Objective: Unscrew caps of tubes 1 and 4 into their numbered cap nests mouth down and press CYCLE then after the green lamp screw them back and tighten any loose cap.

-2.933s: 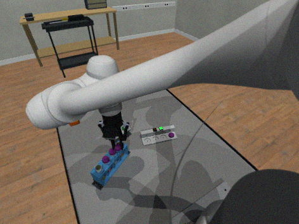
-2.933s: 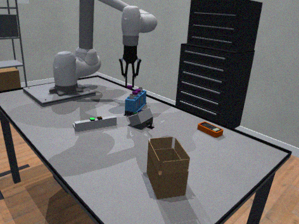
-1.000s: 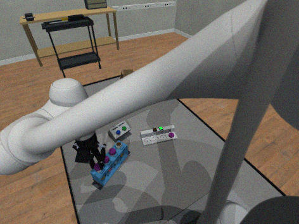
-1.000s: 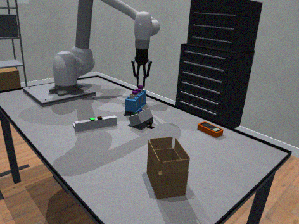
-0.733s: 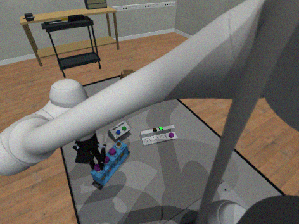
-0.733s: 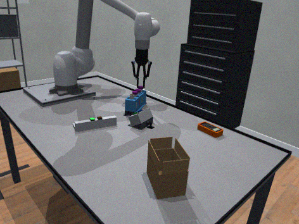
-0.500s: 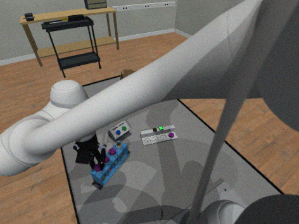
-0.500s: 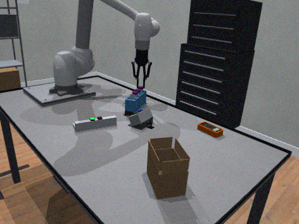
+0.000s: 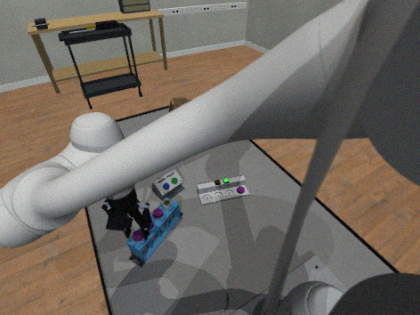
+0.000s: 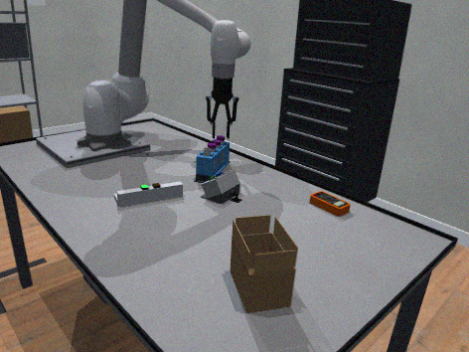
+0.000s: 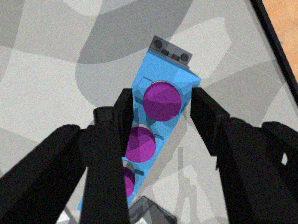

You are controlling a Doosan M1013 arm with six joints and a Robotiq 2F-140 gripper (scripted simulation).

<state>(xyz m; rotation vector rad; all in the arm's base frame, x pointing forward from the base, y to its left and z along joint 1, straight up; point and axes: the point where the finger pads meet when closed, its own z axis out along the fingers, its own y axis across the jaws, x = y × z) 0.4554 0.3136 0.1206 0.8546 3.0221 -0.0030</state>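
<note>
Your gripper (image 11: 161, 107) hangs over the end of the blue decapping station (image 9: 153, 231), fingers partly spread and holding nothing. In the wrist view the two black fingers stand on either side of the end purple cap (image 11: 162, 101), and a gap shows between each finger and the cap. That cap sits on its tube at the end of the station, with two more purple caps (image 11: 140, 143) in a row behind it. From the top view you can see three purple caps on the station and one tube (image 9: 166, 203) at the far end with its mouth bare.

The matching purple cap (image 9: 240, 189) lies in the end nest of the white cap tray (image 9: 209, 197). On the tray the green lamp (image 9: 226, 181) is lit; the lamp beside it is dark. The key housing (image 9: 159, 187) with the blue and green keys sits beyond the far end of the station on the grey surface (image 10: 348, 268).
</note>
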